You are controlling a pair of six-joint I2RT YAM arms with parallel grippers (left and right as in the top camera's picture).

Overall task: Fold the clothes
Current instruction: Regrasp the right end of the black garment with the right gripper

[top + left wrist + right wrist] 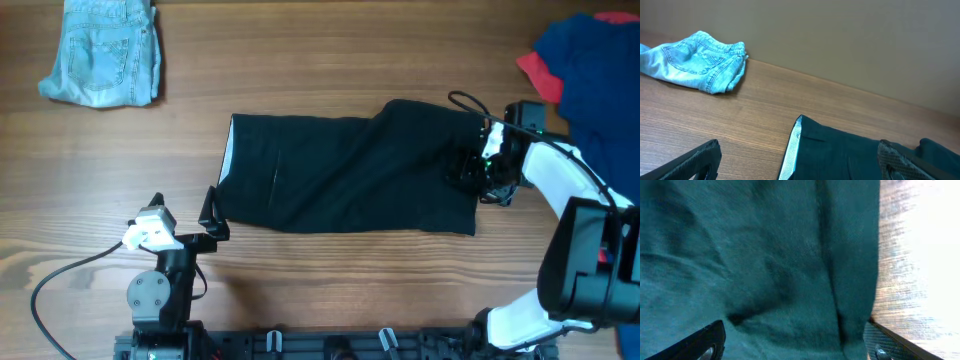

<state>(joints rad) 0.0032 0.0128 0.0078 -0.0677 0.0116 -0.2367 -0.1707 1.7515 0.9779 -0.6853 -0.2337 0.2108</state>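
Note:
A black garment [350,170] lies spread flat in the middle of the wooden table, with a pale lining strip along its left edge [792,150]. My left gripper [212,212] is open and empty at the garment's lower left corner; in the left wrist view its fingers [800,170] straddle that edge. My right gripper [482,178] is low over the garment's right edge. In the right wrist view its fingers [795,350] are wide open, with dark cloth [765,255] filling the space between them.
Folded light blue jeans [102,52] lie at the back left and also show in the left wrist view [700,60]. A pile of blue [590,60] and red [538,72] clothes sits at the back right. Bare wood [920,255] lies right of the garment.

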